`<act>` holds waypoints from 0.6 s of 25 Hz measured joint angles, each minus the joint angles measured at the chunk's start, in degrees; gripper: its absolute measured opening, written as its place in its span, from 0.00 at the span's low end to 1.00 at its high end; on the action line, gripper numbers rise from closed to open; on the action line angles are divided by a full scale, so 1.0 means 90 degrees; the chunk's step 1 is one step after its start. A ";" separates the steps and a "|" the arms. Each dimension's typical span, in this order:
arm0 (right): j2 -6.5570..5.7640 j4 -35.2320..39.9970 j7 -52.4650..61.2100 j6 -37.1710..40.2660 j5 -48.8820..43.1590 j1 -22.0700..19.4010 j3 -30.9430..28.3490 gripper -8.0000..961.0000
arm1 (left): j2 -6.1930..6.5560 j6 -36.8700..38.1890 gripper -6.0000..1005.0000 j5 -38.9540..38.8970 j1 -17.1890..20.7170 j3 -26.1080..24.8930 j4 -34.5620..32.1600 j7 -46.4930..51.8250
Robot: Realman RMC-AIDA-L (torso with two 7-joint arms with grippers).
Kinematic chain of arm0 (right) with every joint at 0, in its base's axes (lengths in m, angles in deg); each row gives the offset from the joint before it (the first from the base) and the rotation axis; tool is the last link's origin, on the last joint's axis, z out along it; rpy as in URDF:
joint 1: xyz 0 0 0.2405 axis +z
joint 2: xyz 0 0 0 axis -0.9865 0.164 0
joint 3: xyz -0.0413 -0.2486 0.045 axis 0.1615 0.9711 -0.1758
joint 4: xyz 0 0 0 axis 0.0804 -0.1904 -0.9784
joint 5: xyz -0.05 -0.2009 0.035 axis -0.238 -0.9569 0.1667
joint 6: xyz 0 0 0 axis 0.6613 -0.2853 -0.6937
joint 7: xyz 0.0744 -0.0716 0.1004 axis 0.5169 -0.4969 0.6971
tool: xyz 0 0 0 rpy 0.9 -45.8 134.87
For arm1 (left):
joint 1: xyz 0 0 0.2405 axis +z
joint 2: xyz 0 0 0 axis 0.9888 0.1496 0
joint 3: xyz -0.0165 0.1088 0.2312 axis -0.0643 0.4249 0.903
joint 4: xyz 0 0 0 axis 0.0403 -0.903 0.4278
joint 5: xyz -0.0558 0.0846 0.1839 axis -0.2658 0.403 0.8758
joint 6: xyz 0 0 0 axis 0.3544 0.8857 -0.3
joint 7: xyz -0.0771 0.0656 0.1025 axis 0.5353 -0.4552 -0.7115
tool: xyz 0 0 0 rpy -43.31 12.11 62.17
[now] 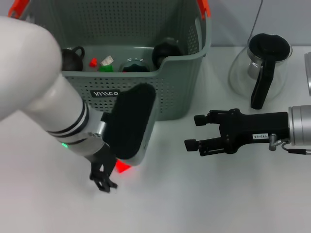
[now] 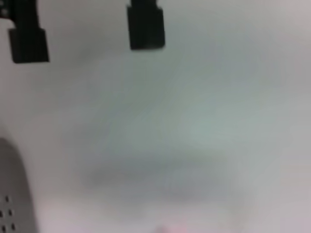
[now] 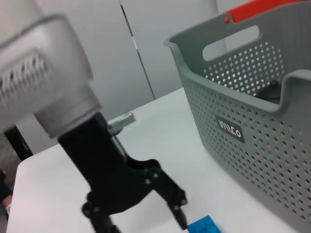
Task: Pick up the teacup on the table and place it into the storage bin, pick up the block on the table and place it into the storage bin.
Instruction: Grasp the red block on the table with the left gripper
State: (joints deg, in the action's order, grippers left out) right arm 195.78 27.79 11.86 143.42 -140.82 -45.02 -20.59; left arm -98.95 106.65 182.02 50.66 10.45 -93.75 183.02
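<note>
One small block (image 1: 124,167) sits lower-centre on the desk (image 1: 204,204): light, rigid, best pinched by its flat sides; my left hand (image 1: 103,180) hovers released, right hand (image 1: 193,132) open too.

We see the left gripper (image 1: 103,180) low over the table (image 1: 204,204), just in front of the storage bin (image 1: 180,77), with a red block (image 1: 123,167) just beside its dark fingers. The right gripper (image 1: 194,132) hovers open near the table's right edge, fingers pointing left. Behind it, toward the far right corner, stands a glass coffee pot (image 1: 262,65). Several small objects lie in the bin.
</note>
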 joint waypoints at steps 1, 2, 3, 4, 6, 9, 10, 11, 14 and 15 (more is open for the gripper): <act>0.0013 0.0001 0.0008 0.0000 0.0000 0.0000 0.0000 0.96 | -0.0002 -0.0097 0.88 0.0118 -0.0021 0.0088 0.0011 -0.0127; 0.0024 0.0007 0.0018 0.0000 0.0000 -0.0001 0.0000 0.96 | -0.0003 -0.0150 0.88 0.0188 -0.0042 0.0148 0.0020 -0.0215; 0.0036 0.0015 0.0029 0.0001 0.0000 -0.0001 0.0000 0.96 | -0.0002 -0.0211 0.88 0.0259 -0.0086 0.0228 0.0028 -0.0314; 0.0045 0.0023 0.0040 0.0001 0.0000 -0.0004 0.0000 0.96 | 0.0004 -0.0235 0.88 0.0301 -0.0128 0.0285 0.0044 -0.0379; 0.0064 0.0026 0.0055 0.0001 0.0006 -0.0002 0.0001 0.96 | 0.0012 -0.0286 0.88 0.0419 -0.0251 0.0432 0.0081 -0.0509; 0.0077 -0.0014 0.0057 -0.0008 0.0020 0.0011 -0.0032 0.96 | 0.0018 -0.0327 0.88 0.0574 -0.0417 0.0777 0.0134 -0.0718; 0.0090 -0.0025 0.0057 -0.0012 0.0025 0.0014 -0.0053 0.96 | 0.0017 -0.0337 0.88 0.0597 -0.0454 0.0882 0.0150 -0.0801; 0.0106 -0.0034 0.0058 -0.0015 0.0027 0.0016 -0.0072 0.96 | 0.0015 -0.0347 0.88 0.0598 -0.0473 0.0948 0.0164 -0.0866; 0.0150 -0.0038 0.0080 -0.0018 0.0034 0.0006 -0.0084 0.96 | 0.0002 -0.0387 0.88 0.0606 -0.0600 0.1209 0.0286 -0.1072; 0.0160 -0.0040 0.0095 -0.0019 0.0034 -0.0001 -0.0084 0.96 | 0.0000 -0.0397 0.88 0.0608 -0.0630 0.1275 0.0328 -0.1108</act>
State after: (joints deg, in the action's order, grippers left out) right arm 197.22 27.43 12.72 143.25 -140.51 -45.03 -21.35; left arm -98.95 103.08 187.50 44.99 21.93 -90.80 173.04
